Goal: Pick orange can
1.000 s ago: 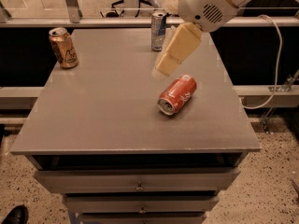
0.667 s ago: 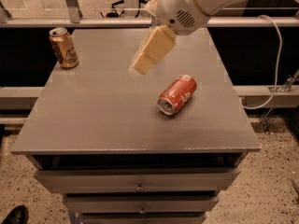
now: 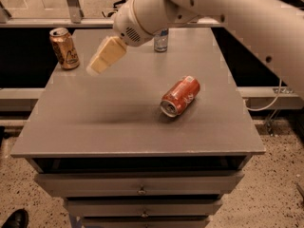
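Note:
The orange can (image 3: 65,48) stands upright at the far left corner of the grey table (image 3: 95,122). It has a coppery body with a dark outline drawing and a silver top. My gripper (image 3: 97,64) hangs above the table, to the right of the orange can and apart from it, with its cream-coloured fingers (image 3: 108,54) pointing down and left. Nothing is held in it.
A redder can with white lettering (image 3: 180,96) lies on its side right of the table's middle. A slim silver-and-blue can (image 3: 161,40) stands at the far edge, partly hidden by my arm. Drawers sit under the table top. A shoe (image 3: 13,219) shows at bottom left.
My arm has swung left across the table, from above the red can toward the orange can. The cans have not moved.

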You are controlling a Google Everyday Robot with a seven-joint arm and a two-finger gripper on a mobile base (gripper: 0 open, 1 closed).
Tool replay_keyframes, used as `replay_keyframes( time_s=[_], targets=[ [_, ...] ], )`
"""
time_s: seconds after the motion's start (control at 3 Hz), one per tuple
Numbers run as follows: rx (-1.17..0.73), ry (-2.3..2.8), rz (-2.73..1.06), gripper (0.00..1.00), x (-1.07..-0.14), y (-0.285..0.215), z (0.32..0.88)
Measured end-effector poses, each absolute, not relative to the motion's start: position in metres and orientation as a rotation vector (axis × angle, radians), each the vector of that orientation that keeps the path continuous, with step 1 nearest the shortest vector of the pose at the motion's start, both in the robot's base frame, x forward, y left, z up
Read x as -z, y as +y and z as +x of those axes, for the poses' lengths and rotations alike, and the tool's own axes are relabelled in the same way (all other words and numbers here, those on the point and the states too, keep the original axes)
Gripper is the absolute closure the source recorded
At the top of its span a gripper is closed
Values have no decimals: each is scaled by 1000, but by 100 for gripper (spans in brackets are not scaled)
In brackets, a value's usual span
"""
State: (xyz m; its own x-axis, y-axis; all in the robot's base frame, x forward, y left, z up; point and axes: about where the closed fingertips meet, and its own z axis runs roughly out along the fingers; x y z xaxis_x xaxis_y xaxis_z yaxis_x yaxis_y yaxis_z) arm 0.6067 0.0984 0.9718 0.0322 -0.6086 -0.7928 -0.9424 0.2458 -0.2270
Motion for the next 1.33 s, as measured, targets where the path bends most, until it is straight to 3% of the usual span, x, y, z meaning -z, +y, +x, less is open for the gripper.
replay_keyframes(
  time_s=[0.67,1.33],
  targets=[
    [-618,1692,-1292,0,-907,172,685],
    [-725,1660,-1129,0,-878,215,748]
  ],
)
